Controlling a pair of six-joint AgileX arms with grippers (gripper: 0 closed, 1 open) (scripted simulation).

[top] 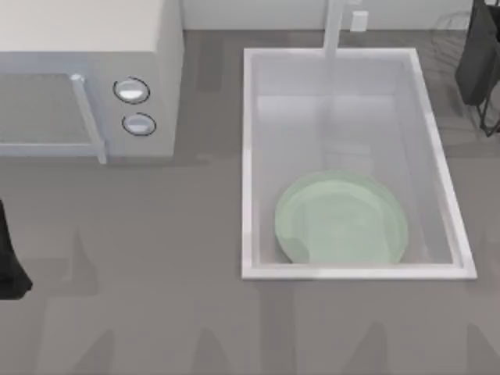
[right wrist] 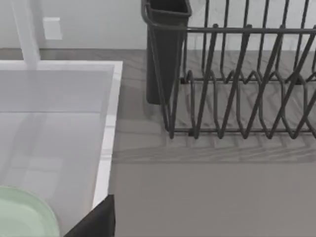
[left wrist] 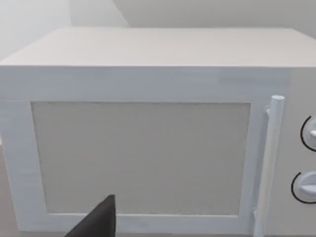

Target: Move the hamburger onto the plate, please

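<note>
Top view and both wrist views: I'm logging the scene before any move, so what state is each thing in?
Microwave: door shut.
Plate: bare, lying in the sink.
Sink: dry, holding the plate.
Dish rack: no dishes in it.
Left arm: parked at the table's left edge.

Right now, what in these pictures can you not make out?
- Microwave interior: the shut door hides it, left wrist and top views.
- Plate in the sink: its near edge is hidden behind the sink rim, top view.
- Dish rack: cut off by the frame edge, right wrist view.
</note>
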